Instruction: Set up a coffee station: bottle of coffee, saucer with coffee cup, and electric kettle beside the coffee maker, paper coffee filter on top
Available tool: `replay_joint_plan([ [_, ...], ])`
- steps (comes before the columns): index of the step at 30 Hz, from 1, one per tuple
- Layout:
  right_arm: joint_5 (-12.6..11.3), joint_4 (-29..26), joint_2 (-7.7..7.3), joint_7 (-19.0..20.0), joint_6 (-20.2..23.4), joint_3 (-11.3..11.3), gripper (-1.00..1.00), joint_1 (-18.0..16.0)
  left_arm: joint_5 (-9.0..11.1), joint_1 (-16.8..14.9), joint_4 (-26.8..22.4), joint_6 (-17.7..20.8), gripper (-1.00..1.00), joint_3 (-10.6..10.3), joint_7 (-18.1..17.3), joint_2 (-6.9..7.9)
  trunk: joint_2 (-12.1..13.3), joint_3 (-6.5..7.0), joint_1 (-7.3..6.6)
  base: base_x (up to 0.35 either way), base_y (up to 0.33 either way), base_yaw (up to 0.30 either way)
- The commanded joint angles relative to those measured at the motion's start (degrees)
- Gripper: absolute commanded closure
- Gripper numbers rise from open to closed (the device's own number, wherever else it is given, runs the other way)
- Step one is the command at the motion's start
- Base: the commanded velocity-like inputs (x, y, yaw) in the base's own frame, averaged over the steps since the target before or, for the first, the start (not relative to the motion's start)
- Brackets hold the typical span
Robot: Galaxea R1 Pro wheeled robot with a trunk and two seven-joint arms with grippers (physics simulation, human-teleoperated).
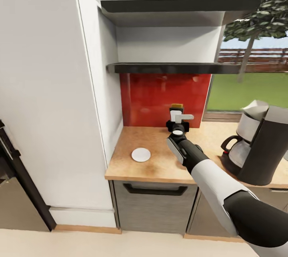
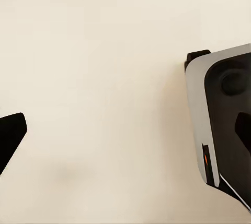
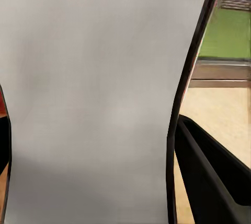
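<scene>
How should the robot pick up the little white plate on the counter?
Probably by the rim, coming from straight above. The saucer lies flat on the countertop, so it has no tall side to squeeze; one finger of the tool would have to slip under its edge. The edge facing the counter's front looks easiest to reach. The right tool seems busy holding a grey object.

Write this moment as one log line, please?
right arm: extended over countertop | fingers: on grey object | saucer: bare | coffee maker: on counter
</scene>
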Motion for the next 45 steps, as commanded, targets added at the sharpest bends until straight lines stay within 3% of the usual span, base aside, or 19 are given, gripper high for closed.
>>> replay_joint_plan([
  [1, -0.6, 0.0, -0.16, -0.6, 0.3, 0.3, 1.0, -0.1, 0.5, 0.0, 0.1, -0.1, -1.0, -0.3, -0.4, 0.01, -0.1, -0.14, 0.07, 0.195, 0.073, -0.269],
  [18, -0.8, 0.3, -0.14, -0.6, 0.3, 0.4, 1.0, 0.0, 0.4, 0.0, 0.1, -0.1, -1.0, -0.3, -0.4, 0.04, -0.1, -0.14, 0.07, 0.024, 0.009, -0.224],
  [22, -0.8, 3.0, -0.03, -0.5, 0.0, 0.4, 1.0, 0.7, 0.4, 0.0, 0.1, -0.1, -1.0, -0.3, -0.4, 0.08, -0.1, -0.14, 0.07, 0.0, 0.0, -0.015],
  [29, -0.7, 9.2, -0.28, -0.6, -9.5, 0.3, 1.0, 1.4, 0.4, 0.0, 0.1, -0.1, -1.0, -0.3, -0.4, 0.07, -0.1, -0.14, 0.07, 0.0, 0.0, -0.001],
  [37, -0.7, 10.4, -0.61, -0.9, -12.2, 0.3, 1.0, 1.5, 0.4, 0.0, 0.1, -0.1, -1.0, -0.3, -0.4, 0.01, -0.1, -0.14, 0.07, 0.0, 0.0, 0.0],
  [45, -0.8, 12.7, -1.95, -0.9, -14.8, -0.7, 1.0, 1.5, 0.3, 0.0, 0.1, -0.1, -1.0, -0.3, -0.4, 0.01, -0.1, -0.14, 0.07, 0.075, 0.0, 0.0],
])
